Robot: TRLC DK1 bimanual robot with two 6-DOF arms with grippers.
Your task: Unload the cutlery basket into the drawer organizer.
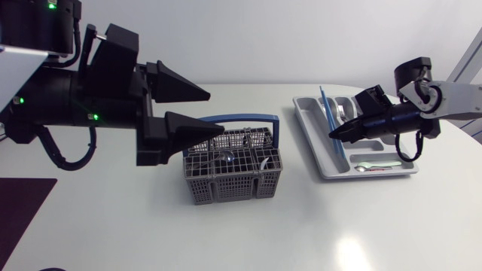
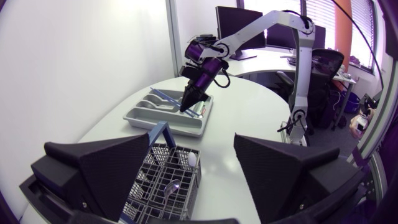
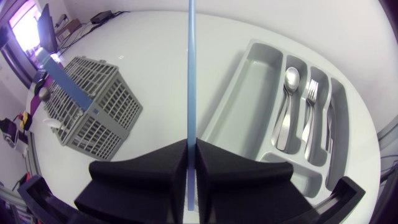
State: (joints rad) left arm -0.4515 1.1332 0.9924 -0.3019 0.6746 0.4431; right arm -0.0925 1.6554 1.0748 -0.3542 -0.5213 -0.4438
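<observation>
Hung left gripper [image 1: 217, 111], fingers spread wide, above the grey cutlery basket [image 1: 197, 190] (blue-handled), pinched a thin blue stick [image 3: 191, 74] between the right gripper [image 1: 334, 135] fingers over the drawer organizer [image 1: 307, 114], found spoon [image 3: 287, 106] and fork [image 3: 311, 102] lying in neighbouring slots there.

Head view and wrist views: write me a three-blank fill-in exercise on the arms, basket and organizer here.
The right arm has its jaws shut on a thin ____ stick.
The left arm holds its jaws ____ above the cutlery basket.
In the drawer organizer, a spoon lies beside a ____.
Missing words: blue; open; fork.
</observation>
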